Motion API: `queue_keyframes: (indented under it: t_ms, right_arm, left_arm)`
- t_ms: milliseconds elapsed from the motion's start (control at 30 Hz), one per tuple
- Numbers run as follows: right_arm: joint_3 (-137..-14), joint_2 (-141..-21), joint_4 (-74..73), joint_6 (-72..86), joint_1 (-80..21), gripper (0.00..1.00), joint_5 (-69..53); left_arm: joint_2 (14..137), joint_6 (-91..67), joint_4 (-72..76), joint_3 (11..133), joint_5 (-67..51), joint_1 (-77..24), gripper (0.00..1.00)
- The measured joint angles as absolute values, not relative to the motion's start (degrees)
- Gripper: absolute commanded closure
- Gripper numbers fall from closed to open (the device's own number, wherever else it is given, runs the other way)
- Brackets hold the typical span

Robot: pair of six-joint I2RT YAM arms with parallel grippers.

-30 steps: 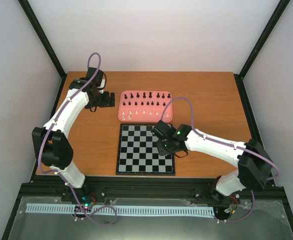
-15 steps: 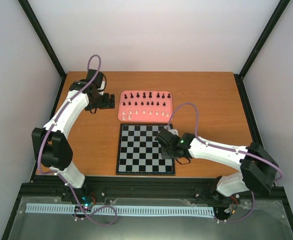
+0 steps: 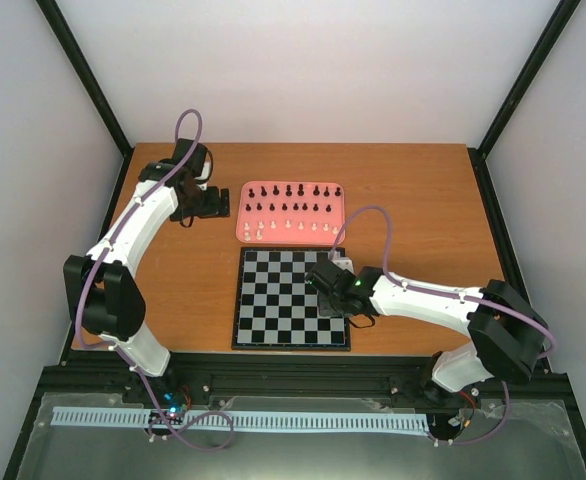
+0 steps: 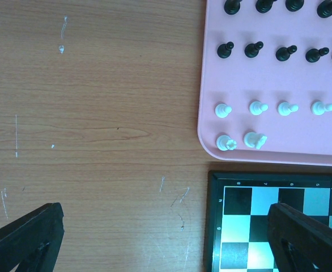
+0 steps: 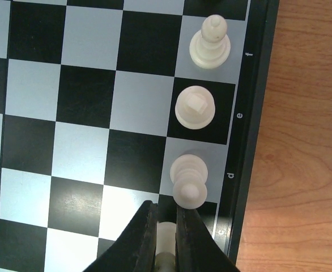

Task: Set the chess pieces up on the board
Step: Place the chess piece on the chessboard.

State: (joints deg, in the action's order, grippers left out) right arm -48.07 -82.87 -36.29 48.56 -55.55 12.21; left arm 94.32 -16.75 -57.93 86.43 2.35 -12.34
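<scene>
Right arm (image 3: 423, 297) has come down from the tray side onto the board (image 5: 86, 113) edge file.
Right fingers (image 5: 141, 238) clamp a cream chessman (image 5: 166, 235) over square c; three placed chessmen (image 5: 195, 107) stand just beyond them. Release likely next. Left fingers (image 4: 24, 238) spread, idle.

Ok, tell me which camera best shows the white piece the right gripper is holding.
Right wrist: the white piece shows pinched in the right gripper at the edge of the board. From the top external camera the gripper hides it; the left wrist view misses it entirely.
</scene>
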Motion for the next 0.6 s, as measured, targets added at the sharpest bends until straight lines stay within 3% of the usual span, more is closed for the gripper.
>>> queue_keyframes:
  t_ms: [600]
  right_arm:
    - [-48.05, -83.59, -37.19, 49.36, -55.55, 0.86, 13.58]
  left_arm:
    - [94.32, -16.75, -57.82, 86.43, 2.35, -12.34, 0.0]
